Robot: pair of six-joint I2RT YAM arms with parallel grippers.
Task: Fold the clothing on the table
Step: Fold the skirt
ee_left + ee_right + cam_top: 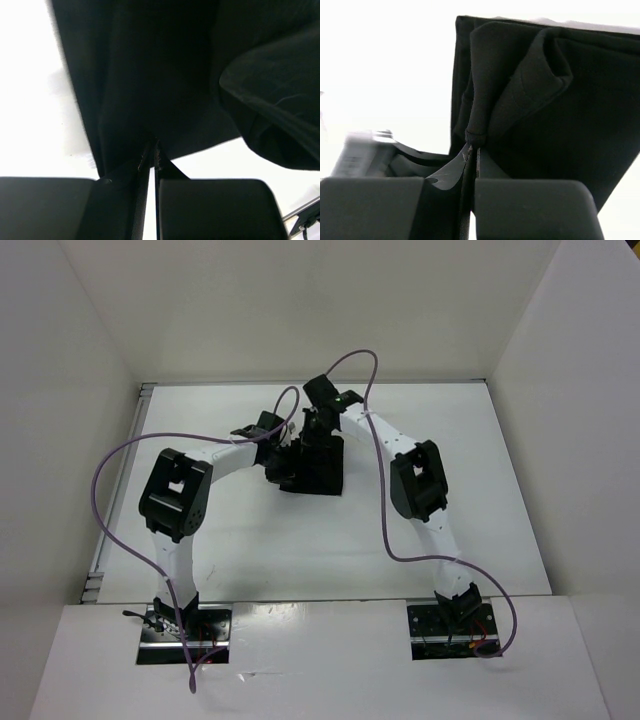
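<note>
A smooth white table [250, 550], boxed in by plain white walls [60, 390] on three sides, carries the black clothing [318, 475] near its middle, somewhat closer to the far edge than the near one. The left arm [175, 502] and the right arm [420, 482] bend at raised elbows and reach inward over it, purple cables [385, 495] looping from them. The left gripper [152, 146] is shut with its tips near the edge of the clothing. The right gripper [472, 145] is clamped on a bunched ridge of it.
</note>
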